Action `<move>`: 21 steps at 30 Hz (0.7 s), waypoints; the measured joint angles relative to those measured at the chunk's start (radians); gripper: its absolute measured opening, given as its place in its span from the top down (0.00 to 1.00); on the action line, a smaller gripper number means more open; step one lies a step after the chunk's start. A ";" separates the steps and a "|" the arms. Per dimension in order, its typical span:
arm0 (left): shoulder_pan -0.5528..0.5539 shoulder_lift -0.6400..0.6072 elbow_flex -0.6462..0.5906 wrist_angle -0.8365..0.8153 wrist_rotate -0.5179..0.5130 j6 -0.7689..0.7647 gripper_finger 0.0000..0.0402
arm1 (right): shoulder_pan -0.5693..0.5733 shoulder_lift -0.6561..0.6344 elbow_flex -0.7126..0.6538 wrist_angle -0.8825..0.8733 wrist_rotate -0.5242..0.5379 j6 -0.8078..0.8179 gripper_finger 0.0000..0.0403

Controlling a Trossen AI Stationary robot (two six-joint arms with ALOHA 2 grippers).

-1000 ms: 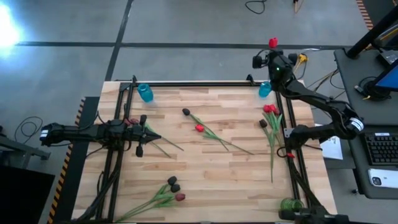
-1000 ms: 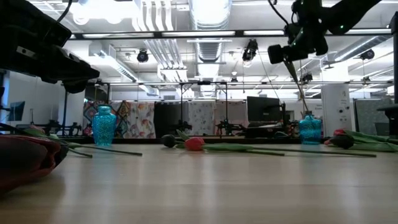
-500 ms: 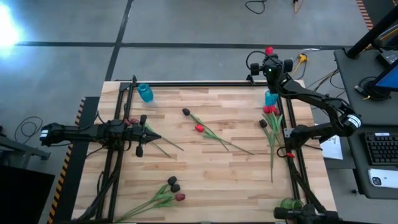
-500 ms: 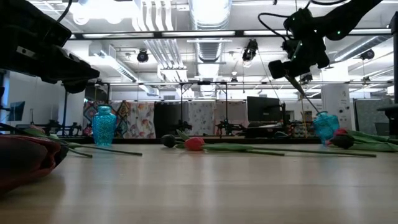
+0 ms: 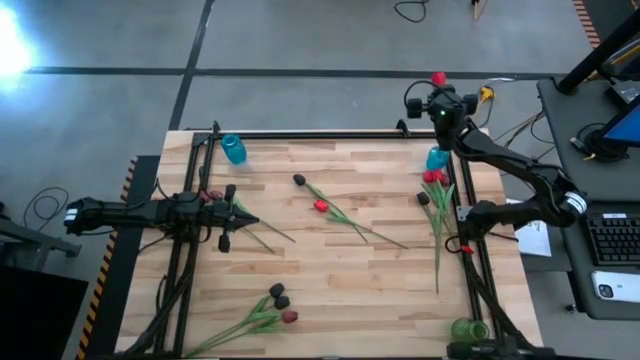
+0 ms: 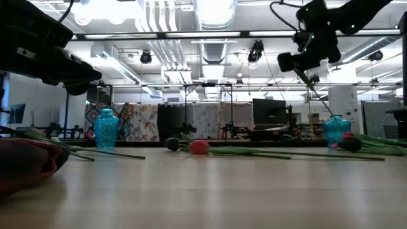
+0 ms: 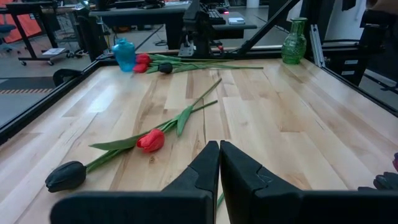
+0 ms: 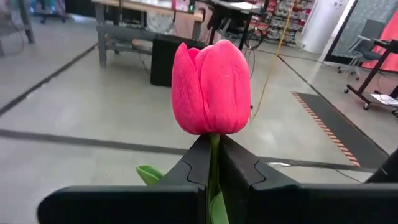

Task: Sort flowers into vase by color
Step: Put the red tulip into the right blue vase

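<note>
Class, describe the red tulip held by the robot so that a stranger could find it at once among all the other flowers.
Start at the wooden table and go to its far right corner, where a blue glass vase stands. Above it the right claw is shut on the thin green stem of a red artificial tulip. It is the only flower lifted off the wood; every other tulip lies flat on the tabletop.

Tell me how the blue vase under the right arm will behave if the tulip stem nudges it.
The blue vase looks small and narrow-footed, so it probably tips or slides easily. The red tulip, pinched in the right gripper, has a long thin stem that slants down to the vase in the low view, so it likely flexes rather than pushing hard.
</note>
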 joint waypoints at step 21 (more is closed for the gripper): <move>0.000 0.000 0.000 0.000 0.000 0.000 1.00 | 0.082 -0.163 -0.136 0.076 -0.024 -0.007 0.96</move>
